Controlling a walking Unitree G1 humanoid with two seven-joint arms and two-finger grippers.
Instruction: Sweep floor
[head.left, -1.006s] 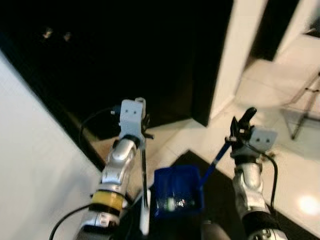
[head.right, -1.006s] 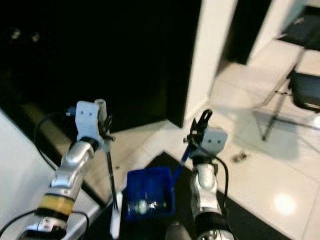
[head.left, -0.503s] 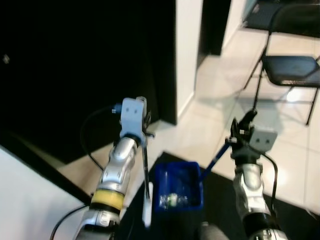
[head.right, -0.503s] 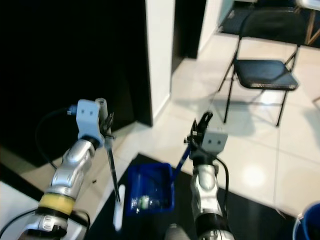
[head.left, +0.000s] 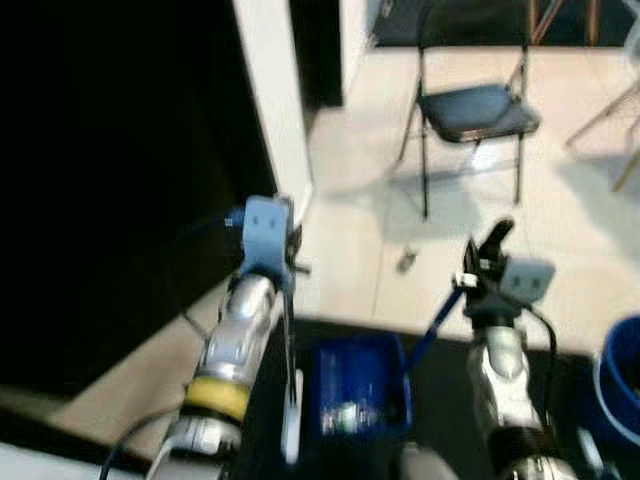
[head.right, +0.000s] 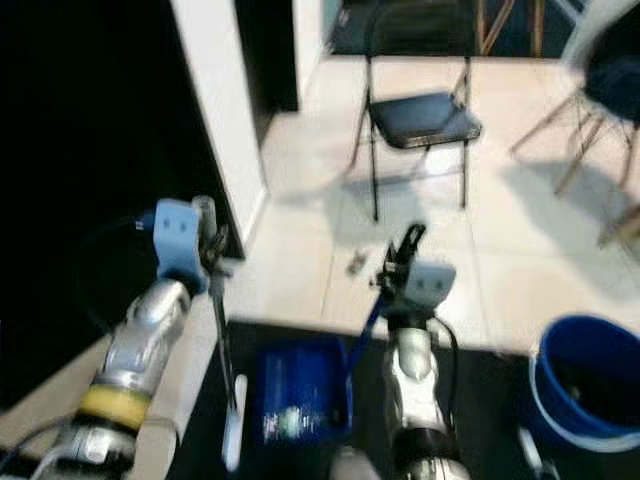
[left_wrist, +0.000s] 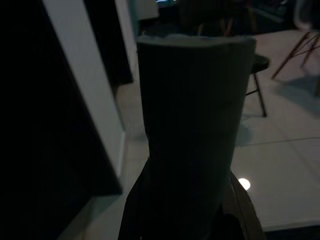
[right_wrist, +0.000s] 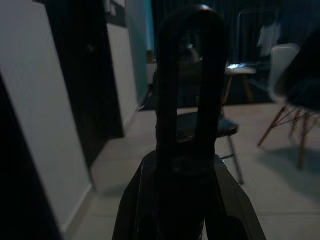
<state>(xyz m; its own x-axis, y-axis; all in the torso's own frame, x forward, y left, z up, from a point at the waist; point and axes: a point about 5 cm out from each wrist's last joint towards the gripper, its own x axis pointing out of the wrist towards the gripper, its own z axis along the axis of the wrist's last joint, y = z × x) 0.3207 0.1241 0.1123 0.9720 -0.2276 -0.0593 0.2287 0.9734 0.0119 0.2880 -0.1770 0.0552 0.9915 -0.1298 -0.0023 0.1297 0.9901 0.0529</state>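
Note:
My left gripper (head.left: 289, 243) is shut on the thin dark handle of a broom (head.left: 290, 340), which hangs down to a white lower end (head.left: 292, 425). In the left wrist view the broom's grey handle top (left_wrist: 192, 125) stands between the fingers. My right gripper (head.left: 487, 252) is shut on the blue handle (head.left: 430, 330) of a blue dustpan (head.left: 355, 395) that hangs between the arms with some light debris in it. In the right wrist view the handle's dark loop (right_wrist: 187, 90) rises in front of the camera.
A black folding chair (head.left: 470, 110) stands ahead on the pale tiled floor (head.left: 560, 230). A small piece of litter (head.left: 405, 260) lies on the tiles near it. A blue bucket (head.right: 580, 385) sits at the right. A white pillar (head.left: 270, 100) and dark space are at the left; a black mat (head.left: 440, 345) lies below.
The whole view has swung to the right, bringing the chair nearer the middle and the blue bucket into sight. Both arms keep the same pose, holding broom and dustpan.

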